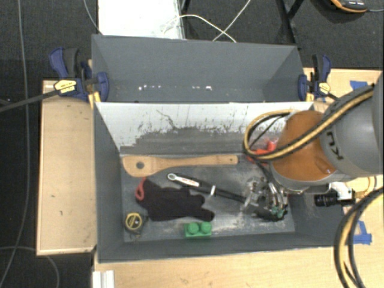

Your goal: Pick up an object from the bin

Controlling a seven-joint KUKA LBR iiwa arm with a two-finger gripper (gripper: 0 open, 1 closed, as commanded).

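My gripper [267, 201] is low in the bin's front right corner, under the arm's orange cover. A slim tool with a metal head and a black handle [201, 186] lies slantwise across the floor, and its right end comes right up to the gripper's left side. Whether the gripper touches it I cannot tell. A crumpled black glove [173, 203] lies just left of the tool's middle. A small green block [198, 228] sits near the front wall, left of the gripper.
A long wooden spatula [180, 162] lies along the foot of the back wall. A small yellow tape measure [134, 221] rests in the front left corner, with a red piece [140, 191] at the glove's left edge. The arm covers the bin's right side.
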